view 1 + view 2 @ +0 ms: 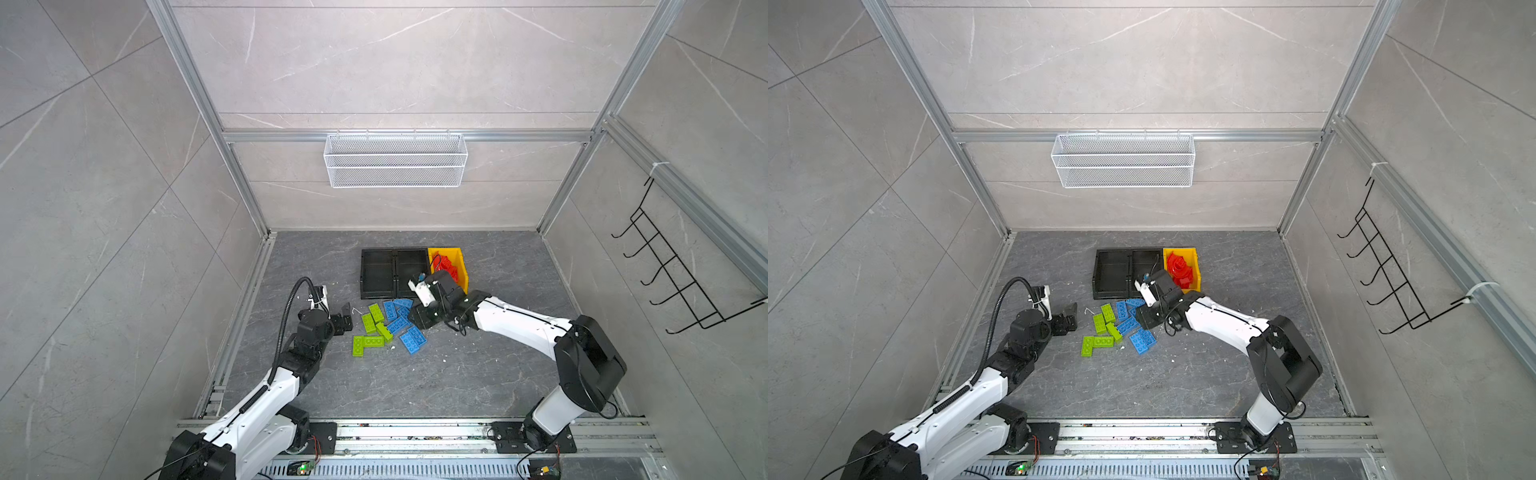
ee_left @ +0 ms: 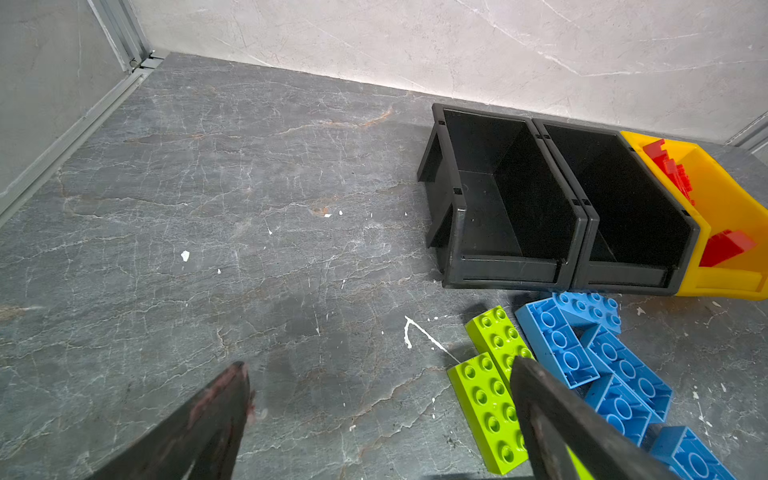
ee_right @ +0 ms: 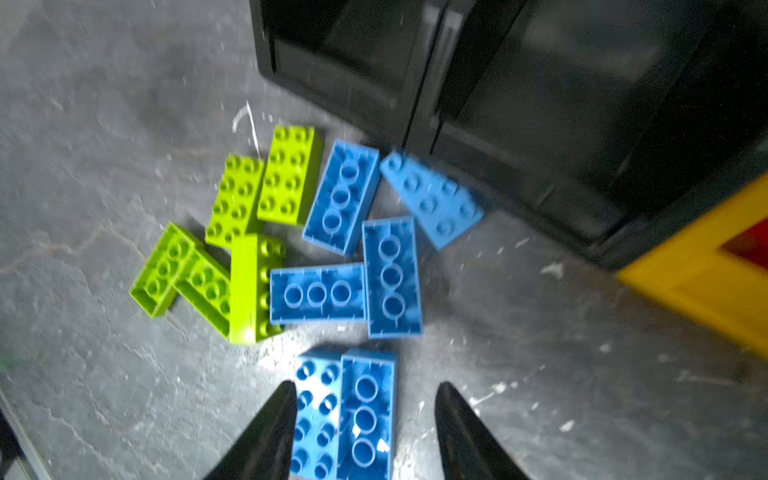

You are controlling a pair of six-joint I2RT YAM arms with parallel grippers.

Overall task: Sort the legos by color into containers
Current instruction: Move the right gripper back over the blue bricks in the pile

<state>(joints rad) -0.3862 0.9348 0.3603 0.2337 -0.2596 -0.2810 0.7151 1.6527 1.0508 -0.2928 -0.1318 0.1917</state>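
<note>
Several lime green legos (image 1: 372, 328) and several blue legos (image 1: 405, 322) lie loose on the floor in front of the containers. Red legos (image 1: 449, 266) fill the yellow bin (image 1: 463, 270). Both black bins (image 1: 376, 272) (image 1: 409, 266) look empty. My left gripper (image 2: 378, 368) is open just left of the green bricks (image 2: 490, 407), with bare floor between its fingers. Above the blue pile, my right gripper (image 3: 366, 386) is open. Two blue bricks lie side by side between its fingers, one studs-up (image 3: 318, 419) and one upside down (image 3: 368, 415). In both top views its fingertips are hidden under the wrist.
A white wire mesh basket (image 1: 395, 160) hangs on the back wall. A black hook rack (image 1: 673, 266) is mounted on the right wall. Aluminium rails (image 1: 245, 316) border the floor. White specks litter the grey floor (image 1: 478, 374).
</note>
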